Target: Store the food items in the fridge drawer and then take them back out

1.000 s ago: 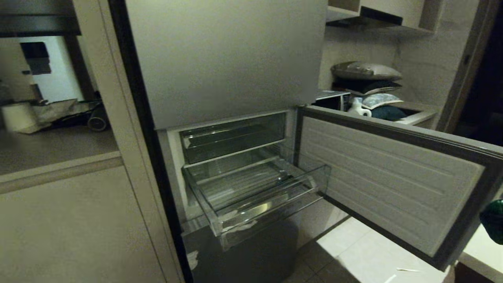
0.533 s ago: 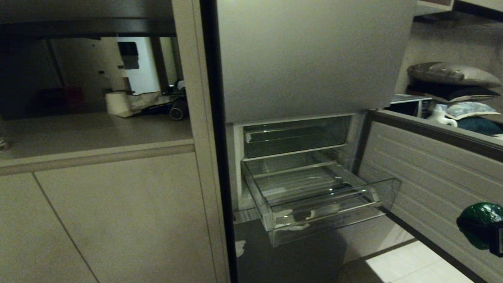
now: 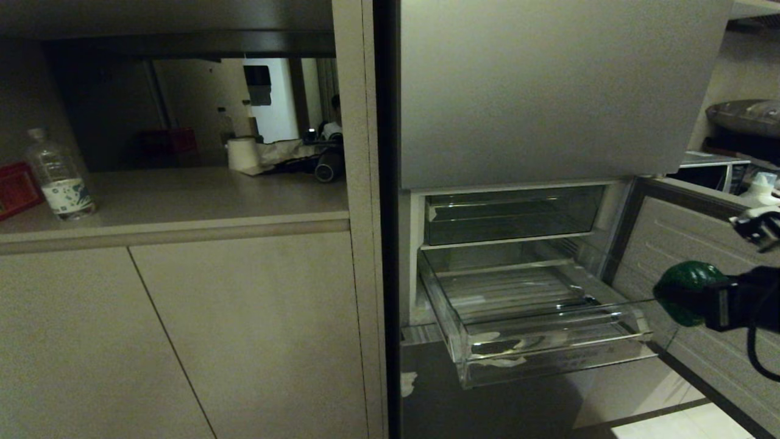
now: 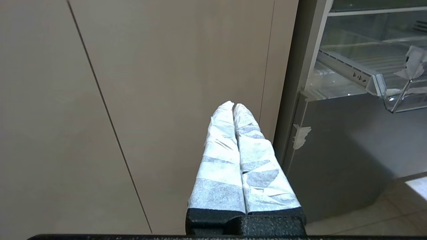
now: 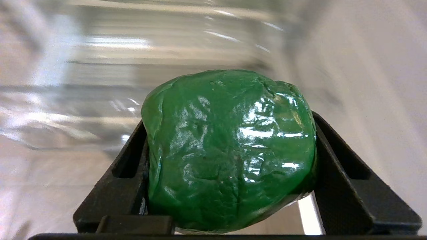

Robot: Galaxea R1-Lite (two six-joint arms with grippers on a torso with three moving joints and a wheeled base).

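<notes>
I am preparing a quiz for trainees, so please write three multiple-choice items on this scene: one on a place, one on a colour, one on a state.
1. Where is the right gripper?
A. inside the fridge drawer
B. beside the fridge drawer's right end, outside it
C. on the counter

2. What colour is the food item it holds?
A. green
B. red
C. white

3. In what state is the fridge drawer?
A. pushed shut
B. pulled out, nothing in it
C. pulled out, full

Key: 1 B, the head view shows the gripper right of the drawer's end. 2 A, glossy green in the right wrist view. 3 B, its ribbed floor lies bare.
</notes>
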